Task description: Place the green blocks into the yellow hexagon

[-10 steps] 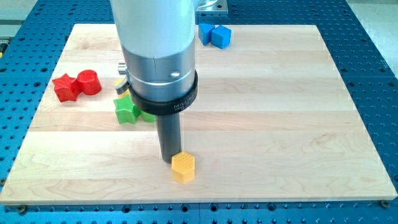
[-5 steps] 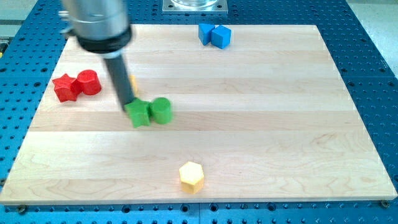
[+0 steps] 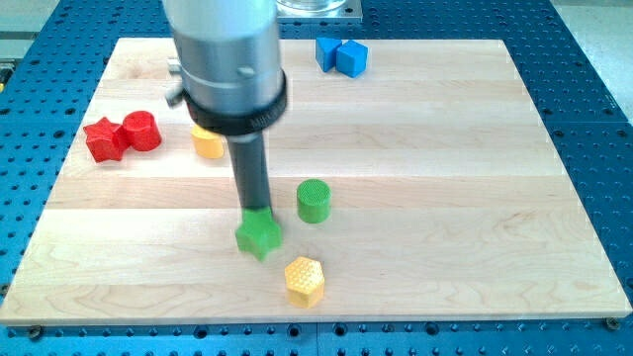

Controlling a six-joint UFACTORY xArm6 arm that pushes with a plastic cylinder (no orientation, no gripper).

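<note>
The yellow hexagon [image 3: 305, 281] lies near the view's bottom, a little left of centre. A green star-shaped block [image 3: 259, 235] sits just up and left of it, close but with a small gap. A green cylinder [image 3: 315, 201] stands apart, up and right of the star and above the hexagon. My tip [image 3: 254, 212] rests against the star's upper edge, left of the cylinder.
A red star [image 3: 102, 139] and a red cylinder [image 3: 142, 131] sit at the view's left. A yellow block [image 3: 208, 143] lies partly behind the arm. Two blue blocks [image 3: 341, 54] are at the view's top. The wooden board [image 3: 475, 198] ends close below the hexagon.
My tip moved down and right, pushing the green star toward the yellow hexagon. The green cylinder shifted right and down and split from the star. The yellow block behind the arm now shows.
</note>
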